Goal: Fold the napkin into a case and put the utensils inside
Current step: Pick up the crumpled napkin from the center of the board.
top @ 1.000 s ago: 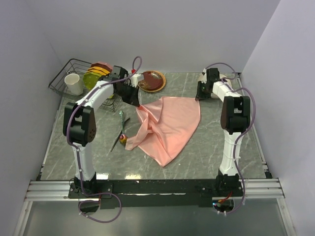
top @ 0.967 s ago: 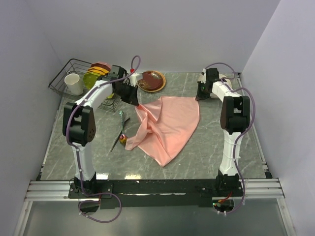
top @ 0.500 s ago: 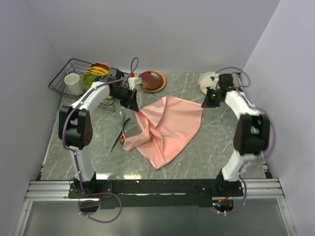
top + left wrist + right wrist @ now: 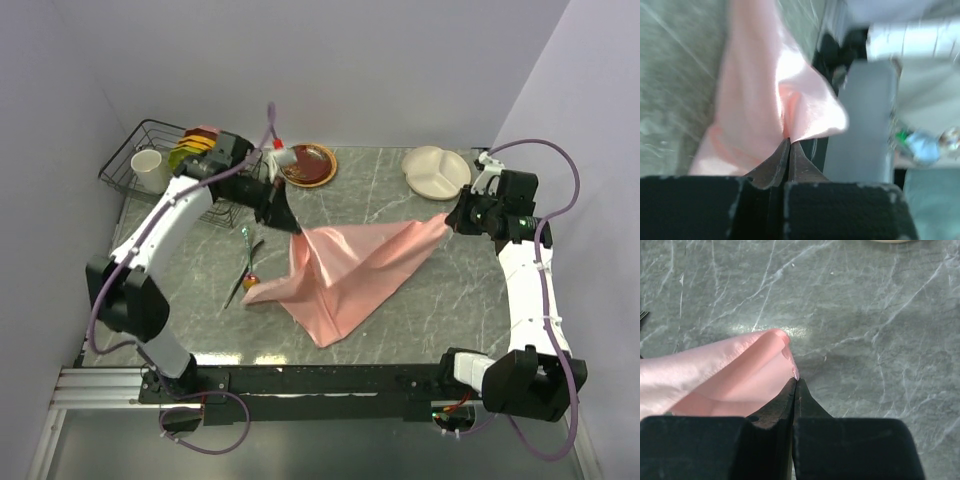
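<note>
The salmon-pink satin napkin (image 4: 350, 270) hangs stretched between my two grippers above the grey marble table, its lower part draped on the tabletop. My left gripper (image 4: 292, 228) is shut on the napkin's left corner (image 4: 790, 100). My right gripper (image 4: 452, 220) is shut on its right corner (image 4: 765, 365). The utensils (image 4: 246, 262), one with a gold head and shiny green handle, one thin and all dark, lie on the table just left of the cloth, partly under its edge. No folded case shows.
A brown plate (image 4: 308, 164) sits at the back middle, a cream divided plate (image 4: 436, 170) at back right. A wire rack (image 4: 150, 165) with a white cup and coloured plates stands at back left.
Both grippers have lifted and drawn apart with the napkin's corners. The right one swung out to the right and the cloth is now pulled taut between them.
</note>
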`<state>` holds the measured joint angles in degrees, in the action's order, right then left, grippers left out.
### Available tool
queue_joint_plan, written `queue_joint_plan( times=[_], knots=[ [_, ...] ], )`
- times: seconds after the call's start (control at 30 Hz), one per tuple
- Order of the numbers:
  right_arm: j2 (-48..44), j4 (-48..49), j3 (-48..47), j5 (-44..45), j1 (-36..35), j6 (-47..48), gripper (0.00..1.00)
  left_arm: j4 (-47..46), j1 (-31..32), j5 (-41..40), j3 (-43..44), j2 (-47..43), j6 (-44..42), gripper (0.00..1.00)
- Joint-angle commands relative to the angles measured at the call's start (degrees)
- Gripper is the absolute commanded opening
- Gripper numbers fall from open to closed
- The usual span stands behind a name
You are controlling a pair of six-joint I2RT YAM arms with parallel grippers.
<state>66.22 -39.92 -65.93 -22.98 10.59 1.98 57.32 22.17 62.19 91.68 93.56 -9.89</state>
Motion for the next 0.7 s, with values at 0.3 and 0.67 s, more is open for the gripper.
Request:
queue_joint_plan(
  times=[0.3,0.67],
  knots=[
    [12.53,3.62,-6.76,1.27,-6.19,-5.85,0.00,-15.91,-15.94,-17.01,14.96,19.06,7.18,0.69],
    [11.13,2.83,-4.73,3.21,-6.99,-4.26,0.00,-34.97,6.37,-51.26,-8.44,7.42,-5.05,0.77]
  ],
)
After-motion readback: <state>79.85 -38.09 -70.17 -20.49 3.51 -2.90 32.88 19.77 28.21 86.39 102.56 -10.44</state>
